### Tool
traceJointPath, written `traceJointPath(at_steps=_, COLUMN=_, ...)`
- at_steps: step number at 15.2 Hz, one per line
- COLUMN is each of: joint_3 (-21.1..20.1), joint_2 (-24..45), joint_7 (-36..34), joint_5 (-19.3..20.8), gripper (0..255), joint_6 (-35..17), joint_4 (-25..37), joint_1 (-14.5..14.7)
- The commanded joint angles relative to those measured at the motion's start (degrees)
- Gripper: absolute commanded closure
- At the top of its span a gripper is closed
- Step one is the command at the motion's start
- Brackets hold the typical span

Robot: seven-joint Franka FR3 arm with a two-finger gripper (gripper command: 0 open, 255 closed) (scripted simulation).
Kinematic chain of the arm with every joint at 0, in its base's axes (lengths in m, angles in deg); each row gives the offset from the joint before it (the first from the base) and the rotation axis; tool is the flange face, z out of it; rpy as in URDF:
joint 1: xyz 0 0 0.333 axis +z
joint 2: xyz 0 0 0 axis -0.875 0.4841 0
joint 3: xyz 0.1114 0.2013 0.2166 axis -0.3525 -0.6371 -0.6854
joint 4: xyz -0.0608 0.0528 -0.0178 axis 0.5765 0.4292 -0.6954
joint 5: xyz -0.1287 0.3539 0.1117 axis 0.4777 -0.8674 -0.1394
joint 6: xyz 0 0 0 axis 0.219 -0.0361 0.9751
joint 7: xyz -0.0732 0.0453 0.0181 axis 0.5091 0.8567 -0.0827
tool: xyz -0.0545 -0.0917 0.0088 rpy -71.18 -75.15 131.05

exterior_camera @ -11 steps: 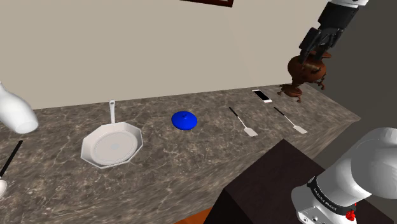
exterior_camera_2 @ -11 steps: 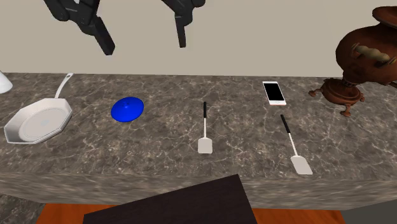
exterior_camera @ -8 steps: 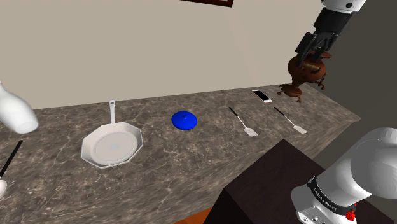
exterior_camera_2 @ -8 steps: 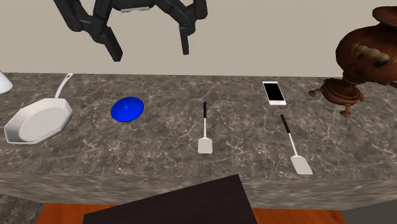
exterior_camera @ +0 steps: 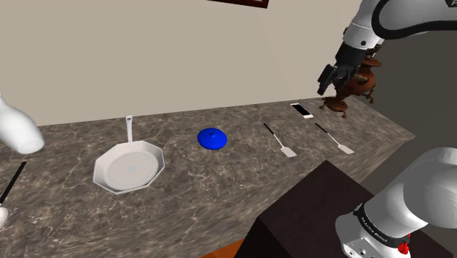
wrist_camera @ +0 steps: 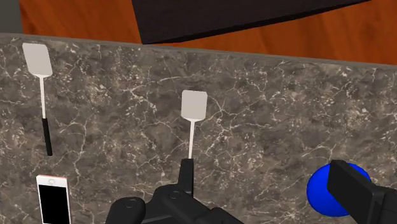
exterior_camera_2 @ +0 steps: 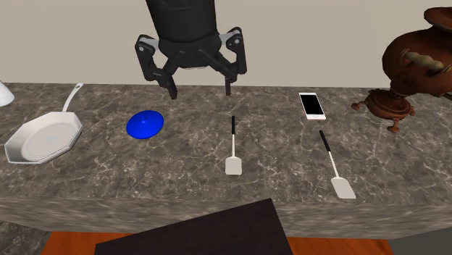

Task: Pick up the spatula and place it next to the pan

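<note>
Two white-bladed spatulas with black handles lie on the dark marble counter. One spatula [exterior_camera: 280, 139] [exterior_camera_2: 232, 145] [wrist_camera: 193, 119] is nearer the blue disc; the other spatula [exterior_camera: 335, 139] [exterior_camera_2: 335, 168] [wrist_camera: 41, 89] lies nearer the phone. A white octagonal pan [exterior_camera: 129, 167] [exterior_camera_2: 43, 138] sits far off toward the shoulder view's left. My gripper [exterior_camera: 331, 77] [exterior_camera_2: 201, 88] [wrist_camera: 261, 175] hangs open above the counter, over the handle end of the first spatula, holding nothing. One finger [wrist_camera: 186, 172] covers that handle's tip.
A blue disc [exterior_camera: 212, 138] [exterior_camera_2: 145, 124] [wrist_camera: 321, 189] lies between pan and spatulas. A phone [exterior_camera: 302, 111] [exterior_camera_2: 312, 105] [wrist_camera: 53, 200] and a brown urn [exterior_camera: 357, 86] [exterior_camera_2: 413, 61] stand toward the counter's end. The dark stand [exterior_camera: 307, 212] borders the counter's front edge.
The gripper has come down from high above the counter and shifted toward the shoulder view's left, now hanging over the first spatula's handle. The objects on the counter have not moved.
</note>
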Motion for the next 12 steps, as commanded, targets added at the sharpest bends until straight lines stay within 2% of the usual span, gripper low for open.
traceJointPath(at_steps=1, joint_3=0.9, joint_2=2.1, joint_7=0.2, joint_5=0.3, gripper=0, joint_6=-4.3, joint_4=-1.9, joint_1=-0.2)
traceJointPath(at_steps=7, joint_3=4.4, joint_2=11.3, joint_7=1.5, joint_5=0.6, gripper=0, joint_6=-17.4, joint_4=-5.2, joint_1=-0.6)
traceJointPath(at_steps=12, joint_3=7.2, joint_2=21.4, joint_7=3.5, joint_5=-0.7, gripper=0, joint_6=-28.1, joint_4=-5.5, joint_1=-0.4)
